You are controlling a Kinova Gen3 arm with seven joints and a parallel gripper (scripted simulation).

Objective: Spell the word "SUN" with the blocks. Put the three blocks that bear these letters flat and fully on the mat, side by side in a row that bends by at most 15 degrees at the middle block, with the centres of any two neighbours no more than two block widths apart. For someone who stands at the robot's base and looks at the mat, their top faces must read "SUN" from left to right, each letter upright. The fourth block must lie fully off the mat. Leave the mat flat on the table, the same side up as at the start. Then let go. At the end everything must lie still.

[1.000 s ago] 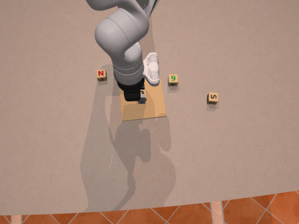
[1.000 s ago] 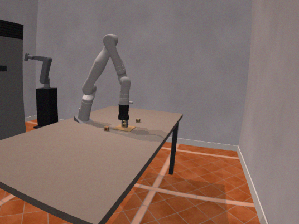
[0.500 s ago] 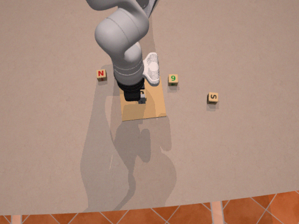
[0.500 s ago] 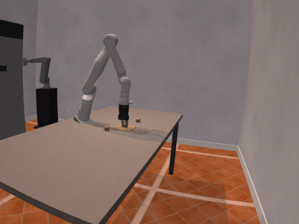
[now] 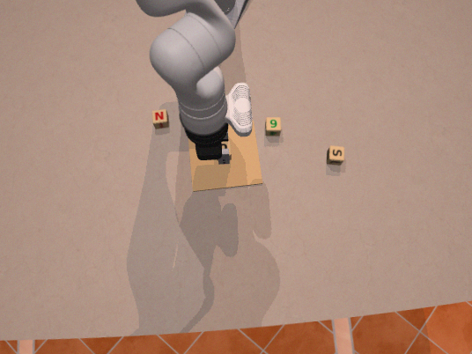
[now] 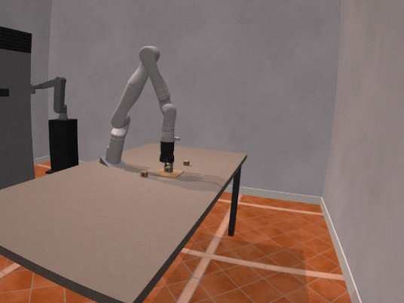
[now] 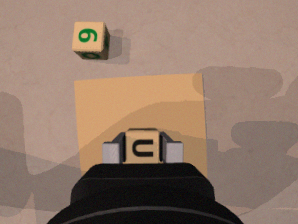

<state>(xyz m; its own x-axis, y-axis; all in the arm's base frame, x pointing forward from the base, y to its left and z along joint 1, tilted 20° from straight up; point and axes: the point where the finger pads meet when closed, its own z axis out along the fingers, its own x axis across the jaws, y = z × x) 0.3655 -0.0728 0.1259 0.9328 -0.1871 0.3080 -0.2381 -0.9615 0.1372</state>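
The gripper [image 7: 143, 148] is clamped on the U block [image 7: 141, 148], one finger [image 7: 112, 151] against each side, and hangs low over the tan mat [image 5: 239, 169] on the table [image 5: 352, 242]; the exterior view shows the block just above the mat or on it (which of the two cannot be told). In the wrist view the black U reads turned on its side. The N block [image 5: 160, 118] lies off the mat beside its far left corner, the green 9 block [image 5: 273, 125] just off the opposite side, and the S block [image 5: 335, 154] farther out past the 9, well apart from the mat.
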